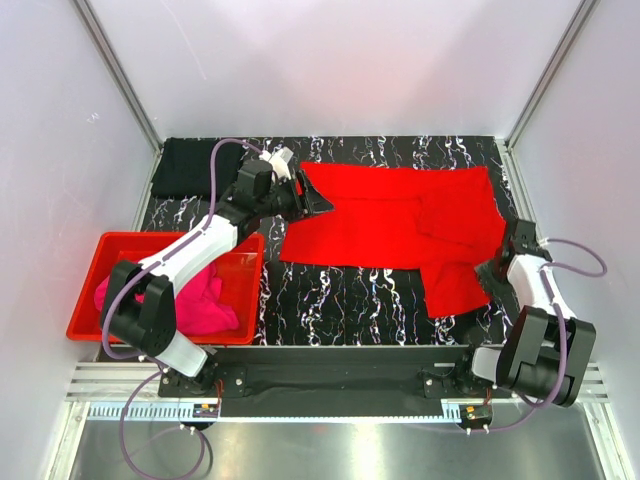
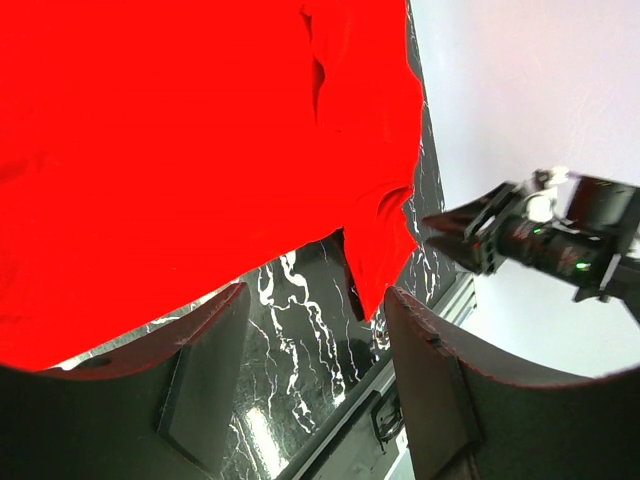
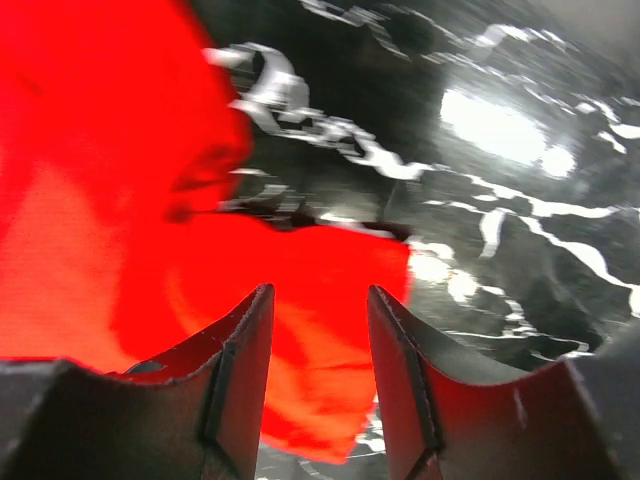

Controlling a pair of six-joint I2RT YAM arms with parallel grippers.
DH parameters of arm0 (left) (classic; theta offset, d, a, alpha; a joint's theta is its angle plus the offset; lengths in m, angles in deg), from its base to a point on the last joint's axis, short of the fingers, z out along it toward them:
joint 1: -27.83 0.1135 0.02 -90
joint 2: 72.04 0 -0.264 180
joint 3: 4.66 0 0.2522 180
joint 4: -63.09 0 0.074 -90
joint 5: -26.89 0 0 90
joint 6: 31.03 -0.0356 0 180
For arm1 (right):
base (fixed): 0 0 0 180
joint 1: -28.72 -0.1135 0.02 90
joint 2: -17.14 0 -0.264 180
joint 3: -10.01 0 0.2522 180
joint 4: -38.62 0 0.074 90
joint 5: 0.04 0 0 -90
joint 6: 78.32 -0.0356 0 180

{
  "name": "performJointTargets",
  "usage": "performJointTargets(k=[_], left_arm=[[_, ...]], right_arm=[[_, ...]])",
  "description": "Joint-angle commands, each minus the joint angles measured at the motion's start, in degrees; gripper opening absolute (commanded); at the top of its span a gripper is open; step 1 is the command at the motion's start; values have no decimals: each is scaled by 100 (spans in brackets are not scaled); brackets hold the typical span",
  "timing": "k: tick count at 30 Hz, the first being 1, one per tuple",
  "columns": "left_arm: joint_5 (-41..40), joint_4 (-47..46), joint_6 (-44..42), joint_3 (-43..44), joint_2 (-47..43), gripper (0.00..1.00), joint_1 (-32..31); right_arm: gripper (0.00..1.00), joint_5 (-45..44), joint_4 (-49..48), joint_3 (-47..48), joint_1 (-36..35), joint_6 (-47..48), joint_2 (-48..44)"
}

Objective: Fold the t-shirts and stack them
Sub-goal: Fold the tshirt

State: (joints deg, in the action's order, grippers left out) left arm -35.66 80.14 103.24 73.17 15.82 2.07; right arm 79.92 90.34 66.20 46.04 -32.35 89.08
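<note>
A bright red t-shirt lies spread flat across the black marbled table, one sleeve pointing toward the front right. My left gripper hovers at the shirt's left edge, open. In the left wrist view the left gripper has only bare table between its fingers and the red t-shirt lies just beyond. My right gripper is at the sleeve's right side. In the right wrist view the right gripper stands open over the red sleeve. A black t-shirt lies folded at the back left. A magenta t-shirt sits crumpled in the bin.
A rigid red plastic bin stands at the front left under the left arm. White enclosure walls with metal posts close in the table on three sides. An aluminium rail runs along the near edge.
</note>
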Motion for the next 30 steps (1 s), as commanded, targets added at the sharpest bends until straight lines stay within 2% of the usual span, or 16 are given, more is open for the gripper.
performJointTargets(k=[1, 8, 16, 30], left_arm=[[174, -276, 20, -9, -14, 61, 18], [235, -311, 47, -9, 74, 61, 18], [288, -311, 90, -18, 109, 61, 10], [332, -303, 108, -18, 118, 61, 27]], right_arm=[[49, -60, -130, -218, 192, 272, 21], [56, 450, -807, 63, 237, 1053, 697], [50, 890, -1036, 160, 245, 1353, 777], [50, 1119, -904, 266, 245, 1573, 1410]])
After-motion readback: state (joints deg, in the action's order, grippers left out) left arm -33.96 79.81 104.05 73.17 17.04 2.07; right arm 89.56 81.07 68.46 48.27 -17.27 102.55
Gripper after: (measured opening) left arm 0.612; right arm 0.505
